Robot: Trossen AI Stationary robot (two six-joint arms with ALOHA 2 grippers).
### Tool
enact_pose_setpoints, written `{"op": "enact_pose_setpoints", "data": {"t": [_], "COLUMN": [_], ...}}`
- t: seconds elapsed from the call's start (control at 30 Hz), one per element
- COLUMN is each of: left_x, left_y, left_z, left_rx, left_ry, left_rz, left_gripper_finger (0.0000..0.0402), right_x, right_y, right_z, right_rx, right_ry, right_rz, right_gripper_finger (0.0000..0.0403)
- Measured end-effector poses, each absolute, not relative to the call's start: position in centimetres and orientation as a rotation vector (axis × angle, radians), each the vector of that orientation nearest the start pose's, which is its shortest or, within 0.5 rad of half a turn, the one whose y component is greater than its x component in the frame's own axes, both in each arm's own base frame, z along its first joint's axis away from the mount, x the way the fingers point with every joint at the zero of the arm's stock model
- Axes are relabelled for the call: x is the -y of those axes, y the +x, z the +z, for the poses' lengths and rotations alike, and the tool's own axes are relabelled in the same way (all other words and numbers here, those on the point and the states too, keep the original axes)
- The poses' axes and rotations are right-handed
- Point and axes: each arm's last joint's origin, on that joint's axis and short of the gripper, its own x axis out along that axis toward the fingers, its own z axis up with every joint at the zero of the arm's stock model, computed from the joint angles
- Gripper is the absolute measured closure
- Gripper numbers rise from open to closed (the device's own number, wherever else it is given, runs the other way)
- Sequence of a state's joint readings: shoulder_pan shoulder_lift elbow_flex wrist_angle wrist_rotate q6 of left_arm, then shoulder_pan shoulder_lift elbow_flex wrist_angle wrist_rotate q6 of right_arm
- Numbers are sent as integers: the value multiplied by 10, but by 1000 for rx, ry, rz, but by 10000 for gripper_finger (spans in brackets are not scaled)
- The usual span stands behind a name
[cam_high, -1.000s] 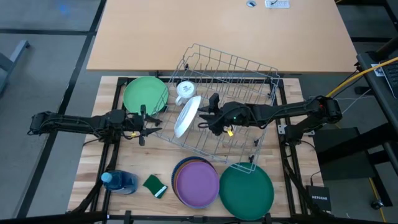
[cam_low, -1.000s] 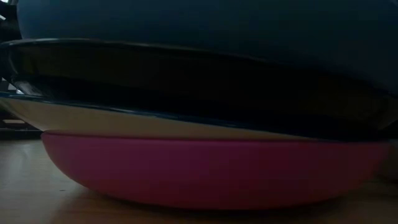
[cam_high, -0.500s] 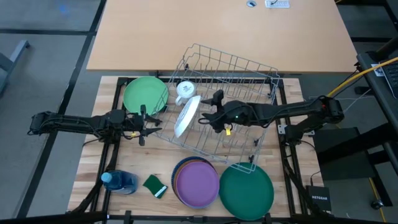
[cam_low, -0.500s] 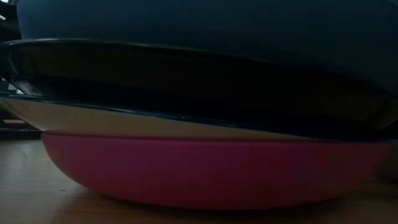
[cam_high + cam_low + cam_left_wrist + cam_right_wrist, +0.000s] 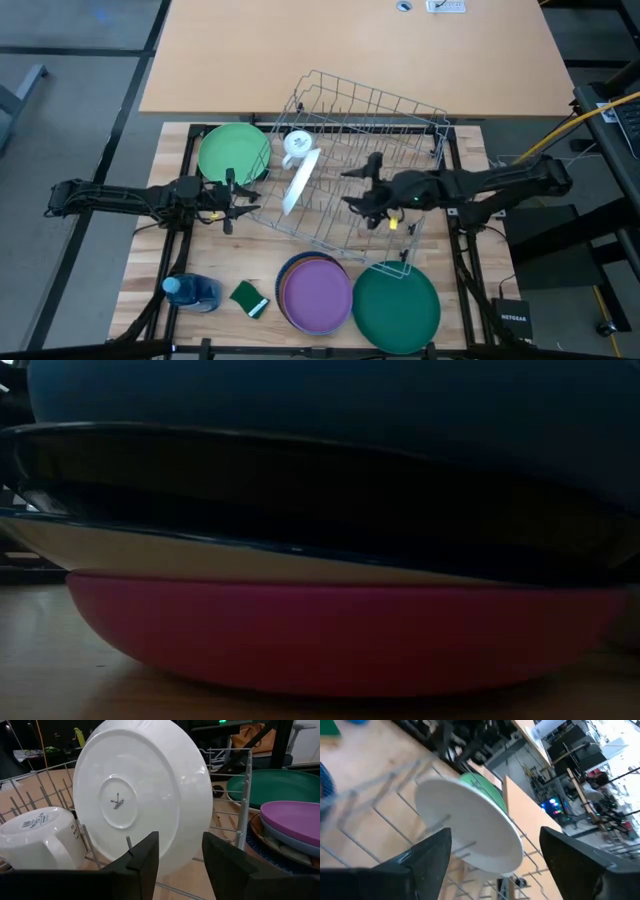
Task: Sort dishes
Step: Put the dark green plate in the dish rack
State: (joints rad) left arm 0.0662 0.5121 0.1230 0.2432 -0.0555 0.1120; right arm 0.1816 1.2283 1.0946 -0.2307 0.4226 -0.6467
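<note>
High view: the right gripper (image 5: pixel 362 186) hangs over the wire rack (image 5: pixel 400 130), fingers spread wide and empty, the white plate (image 5: pixel 300 182) standing on edge ahead. Left wrist view: the left gripper (image 5: pixel 180 851) fingers, narrowly parted, rest at the rack's wire before the plate (image 5: pixel 142 795).

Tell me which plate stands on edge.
The white plate in the wire dish rack; the light green, purple and dark green plates lie flat on the table.
</note>
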Motion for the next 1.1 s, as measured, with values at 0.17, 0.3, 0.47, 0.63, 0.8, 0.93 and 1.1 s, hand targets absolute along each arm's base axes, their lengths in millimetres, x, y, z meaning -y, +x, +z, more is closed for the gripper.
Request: {"op": "enact_pose_setpoints", "data": {"t": [0.17,0.3,0.47,0.63,0.8,0.93,1.1], "left_x": [-11,-11,-11,-11,-11,-11,-11], "left_y": [135,135,135,135,135,135,135], "left_z": [181,181,181,181,181,181,181], "left_rx": [-153,-153,-153,-153,-153,-153,-152], "left_ry": [111,111,111,111,111,120,105], "left_rz": [113,113,113,113,113,112,114], "left_gripper_finger": [260,260,260,260,260,260,260], "right_x": [-55,-68,-81,-94,-100,-104,-108], "right_y": [253,245,239,236,233,237,246], "right_z": [346,339,329,328,328,324,314], "right_rx": [-442,-501,-565,-583,-610,-652,-698], "right_ry": [-673,-574,-403,-207,-64,20,83], "right_rz": [-129,-61,99,308,470,495,465], "right_gripper_finger": [97,97,97,97,97,97,97]}}
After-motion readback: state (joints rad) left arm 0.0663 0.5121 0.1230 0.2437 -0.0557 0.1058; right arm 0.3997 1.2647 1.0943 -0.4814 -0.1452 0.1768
